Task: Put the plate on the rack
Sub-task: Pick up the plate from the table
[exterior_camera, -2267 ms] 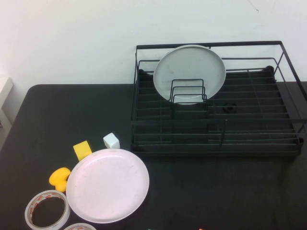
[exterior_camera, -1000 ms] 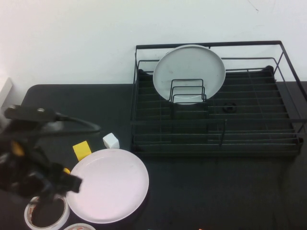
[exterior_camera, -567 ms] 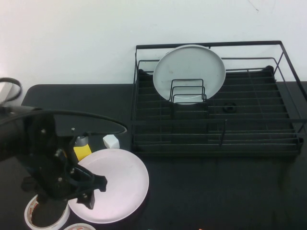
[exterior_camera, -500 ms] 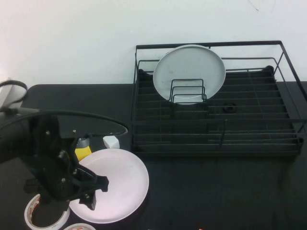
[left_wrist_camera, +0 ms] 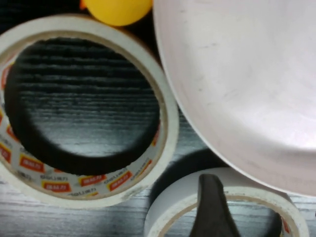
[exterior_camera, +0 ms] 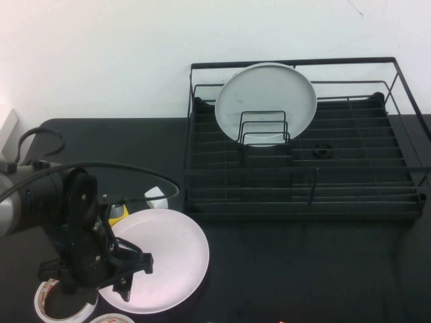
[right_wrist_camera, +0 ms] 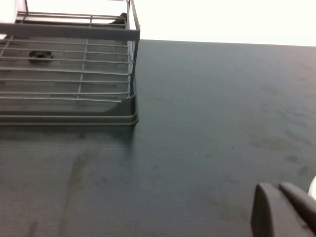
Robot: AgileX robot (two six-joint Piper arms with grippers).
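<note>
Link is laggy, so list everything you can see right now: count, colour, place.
plate: 1, pinkish-white, flat on table, near left
rack: 1, black wire, far right of table
grey plate: 1, grey-white, upright in rack
tape rolls: 2, white, beside plate at near edge
yellow items: partly hidden, by plate's left rim
white block: 1, partly hidden behind cable
table: 1, black
left gripper: open, over plate's left rim
right gripper: shut, high over bare table, clear of rack

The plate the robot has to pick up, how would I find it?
Start at the big black wire dish rack at the back of the black table. Look down-left to the near corner: the large round pinkish-white plate lies flat there. The grey-white plate stands upright in the rack.
</note>
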